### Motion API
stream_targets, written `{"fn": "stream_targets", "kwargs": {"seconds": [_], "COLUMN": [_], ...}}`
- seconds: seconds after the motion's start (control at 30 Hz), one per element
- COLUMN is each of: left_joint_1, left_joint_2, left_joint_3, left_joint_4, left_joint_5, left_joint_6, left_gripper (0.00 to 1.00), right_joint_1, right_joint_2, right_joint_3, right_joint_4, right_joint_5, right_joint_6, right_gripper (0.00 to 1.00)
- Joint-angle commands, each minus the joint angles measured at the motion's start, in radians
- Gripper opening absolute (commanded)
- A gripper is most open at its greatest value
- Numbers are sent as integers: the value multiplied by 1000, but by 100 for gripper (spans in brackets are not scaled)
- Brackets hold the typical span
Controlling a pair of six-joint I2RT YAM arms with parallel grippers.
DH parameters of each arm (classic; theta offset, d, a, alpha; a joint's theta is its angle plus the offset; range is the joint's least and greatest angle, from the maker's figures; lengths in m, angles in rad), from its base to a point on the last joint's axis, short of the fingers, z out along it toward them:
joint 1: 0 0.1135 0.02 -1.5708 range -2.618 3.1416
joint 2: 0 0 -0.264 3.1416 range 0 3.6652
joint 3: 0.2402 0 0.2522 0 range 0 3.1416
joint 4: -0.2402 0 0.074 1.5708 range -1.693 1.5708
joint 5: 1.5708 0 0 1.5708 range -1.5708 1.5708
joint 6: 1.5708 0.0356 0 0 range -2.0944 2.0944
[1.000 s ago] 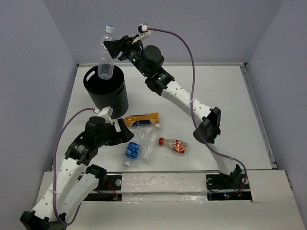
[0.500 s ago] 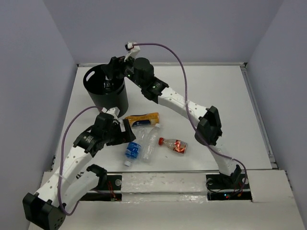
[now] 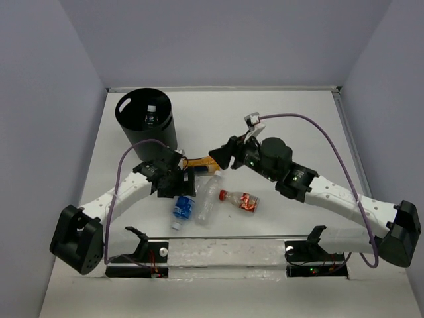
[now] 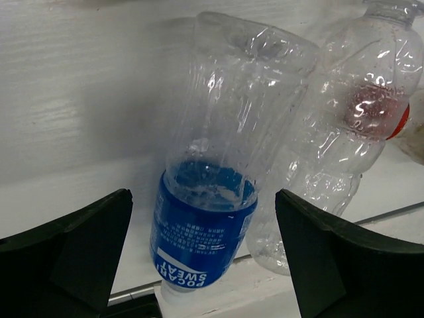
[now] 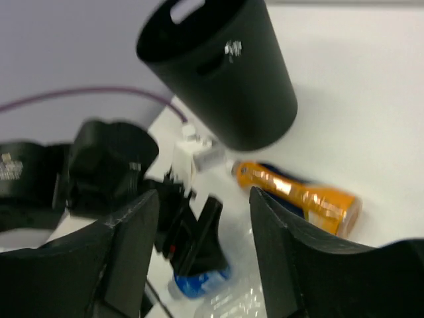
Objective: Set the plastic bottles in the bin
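Lying outside bin (image 3: 149, 134): seemingly four bottles (image 3: 207, 199).

The left arm (image 3: 112, 197) and the right arm (image 3: 334, 197) are both wearing glossy white shells, and bulky matte-black joint housings are breaking these up. The largest black blocks are sitting off the two ends of the pale mounting strip (image 3: 225, 250). A thin purple cable (image 3: 120, 173) is looping along the left arm, and a second purple cable (image 3: 329, 136) is arching over the right arm. That second cable is ending in a small white connector (image 3: 254, 121) far from the strip. The left gripper (image 4: 199, 255) is showing broad, dull-black wedge fingers (image 4: 73, 258). The right gripper (image 5: 202, 248) is showing matching black fingers (image 5: 291, 258). Tiny red lights (image 3: 309, 270) are glowing just nearer than the strip.
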Motion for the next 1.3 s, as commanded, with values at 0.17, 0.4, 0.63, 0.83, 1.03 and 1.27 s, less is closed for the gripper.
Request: {"fn": "stream_targets", "kwargs": {"seconds": [0.17,0.4,0.63,0.83,1.03,1.27], "left_joint_1": [-42,-44,-48,-50,-48,-33], "left_joint_2": [184,243,165,-28,-110,-59], "left_joint_3": [92,89,101,236,527,770], "left_joint_4": [81,110,46,-109,-111,154], "left_joint_5": [-60,-78,-49,-99,-240,-476], "left_joint_6": [39,38,32,23,19,76], "left_gripper": [97,70,55,52,52,52], "right_joint_1": [108,168,196,196,196,196], "right_joint_2": [-116,-51,88,200,338,439], "right_joint_3": [-326,-368,-281,-193,-58,38], "right_joint_4": [-77,-78,-96,-156,-277,-430], "right_joint_5": [76,135,191,300,388,468], "right_joint_6": [216,282,348,415,411,409], "right_gripper": [78,79,84,84,84,86]}}
